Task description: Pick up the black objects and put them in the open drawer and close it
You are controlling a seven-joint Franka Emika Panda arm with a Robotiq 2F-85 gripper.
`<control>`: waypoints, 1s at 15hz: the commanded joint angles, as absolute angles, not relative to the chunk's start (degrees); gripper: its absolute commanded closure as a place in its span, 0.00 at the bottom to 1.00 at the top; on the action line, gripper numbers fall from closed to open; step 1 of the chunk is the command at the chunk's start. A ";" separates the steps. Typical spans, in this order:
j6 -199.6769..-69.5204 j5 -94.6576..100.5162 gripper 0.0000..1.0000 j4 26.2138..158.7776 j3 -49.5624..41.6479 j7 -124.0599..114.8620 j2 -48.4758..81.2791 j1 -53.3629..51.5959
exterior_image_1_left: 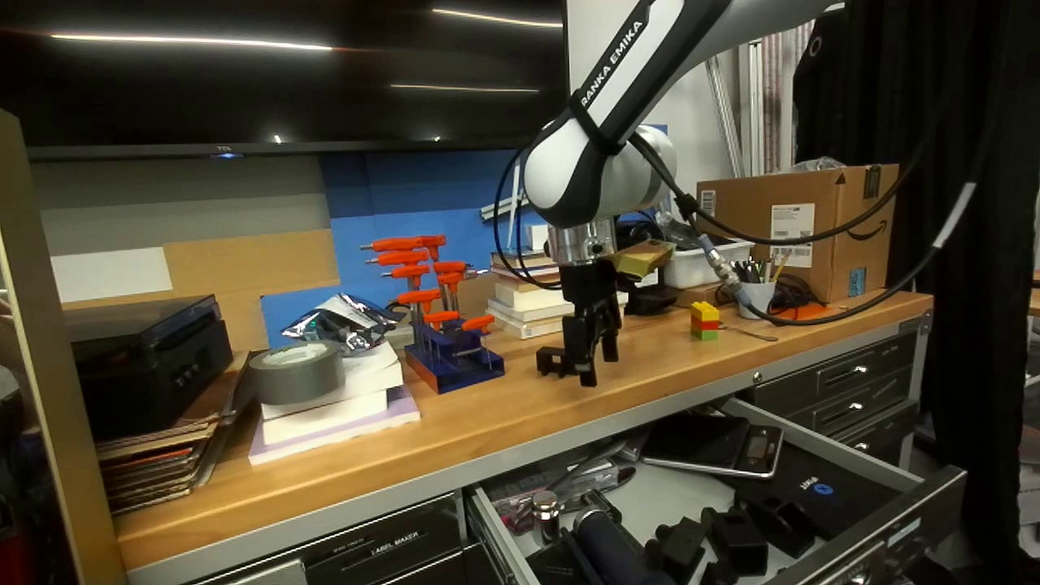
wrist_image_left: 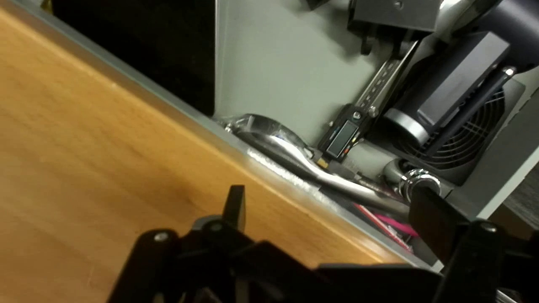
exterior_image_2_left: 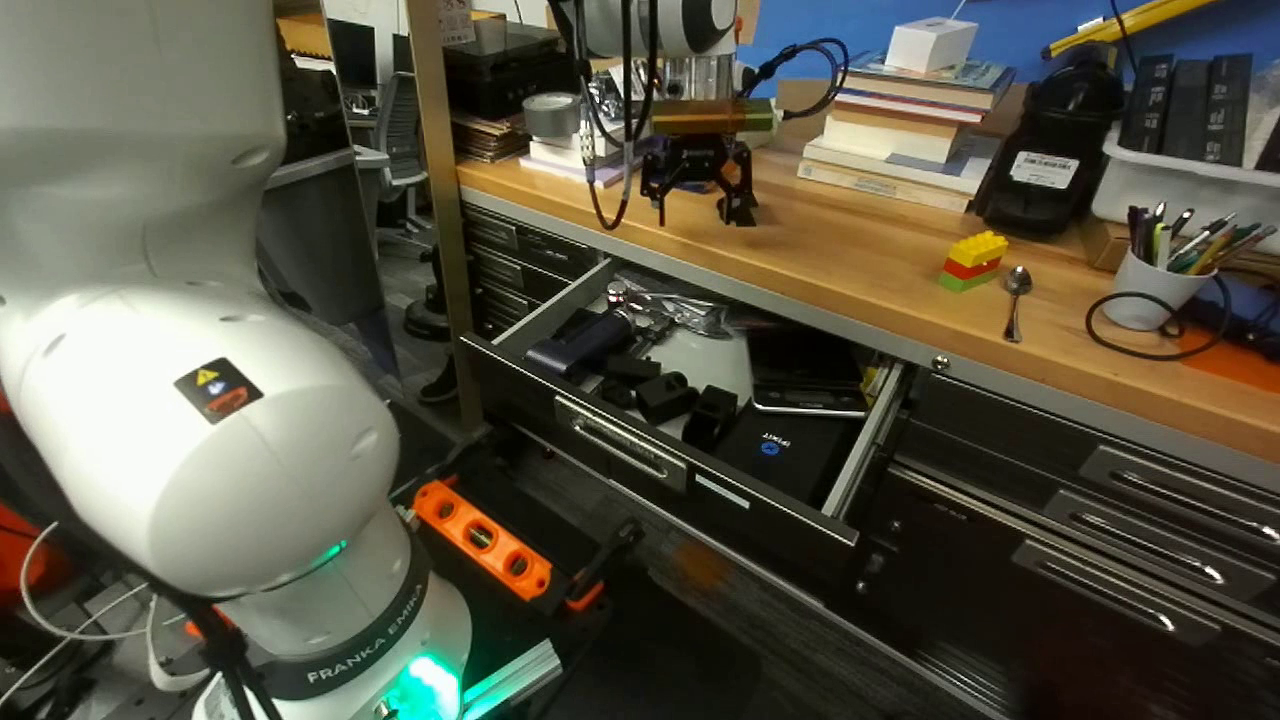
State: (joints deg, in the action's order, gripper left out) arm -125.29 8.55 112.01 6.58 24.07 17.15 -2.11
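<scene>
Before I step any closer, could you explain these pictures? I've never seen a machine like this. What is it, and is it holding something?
The machine is a robot arm, with a two-fingered gripper as its hand. Two pictures come from cameras standing apart from it; the third comes from its wrist, looking down past the fingers. On the wooden worktop are books, orange-handled tools, a roll of tape, toy bricks and a spoon. A small black object appears to sit beside the gripper. Below, an open drawer holds more black objects and a digital caliper. The gripper stands open, with nothing seen between its fingers.
</scene>
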 commanded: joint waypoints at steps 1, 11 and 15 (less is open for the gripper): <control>-131.01 11.45 0.00 110.59 5.88 23.95 17.92 -2.62; -140.00 10.12 0.00 104.06 6.08 29.64 23.52 0.09; -140.36 8.20 0.00 98.61 7.11 33.65 28.65 1.94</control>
State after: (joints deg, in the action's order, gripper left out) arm -140.06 10.34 104.35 5.89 29.84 24.21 0.35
